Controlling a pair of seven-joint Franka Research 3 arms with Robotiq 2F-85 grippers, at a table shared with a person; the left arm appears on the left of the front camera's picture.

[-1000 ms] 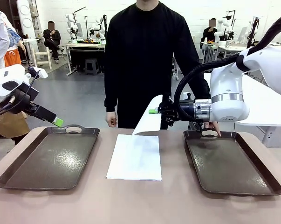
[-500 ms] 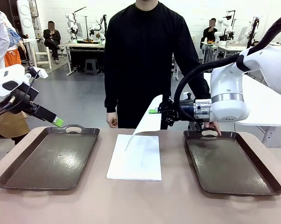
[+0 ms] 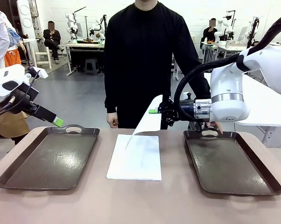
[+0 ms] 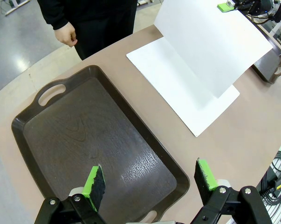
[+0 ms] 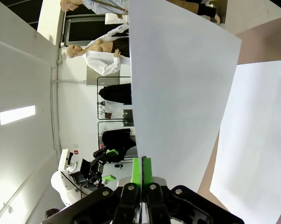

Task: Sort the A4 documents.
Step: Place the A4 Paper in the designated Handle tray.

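Lying flat on the table [image 3: 131, 205], midway between its left and right edges, the stack of A4 documents [image 3: 135, 161] sits square to the near edge. A dark brown left tray [image 3: 51, 158] lies toward the table's left edge and a matching right tray [image 3: 229, 163] toward its right edge, each apart from the stack.

Farther back, above the stack's far end, one lifted sheet [image 3: 149, 119] hangs tilted in the air, its lower edge sagging toward the stack; whether it touches the top of the pile cannot be told. The right gripper [image 3: 153, 111] is clamped on this sheet's upper far edge, and in the right wrist view its green pads [image 5: 141, 170] press together with the paper between them.

Near the table's far left corner, the left gripper [image 3: 58, 122] hovers above the left tray with its jaws spread and nothing between them.

At the far edge stands a person [image 3: 145, 56] in black, one hand [image 3: 214, 127] resting at the right tray's far handle.
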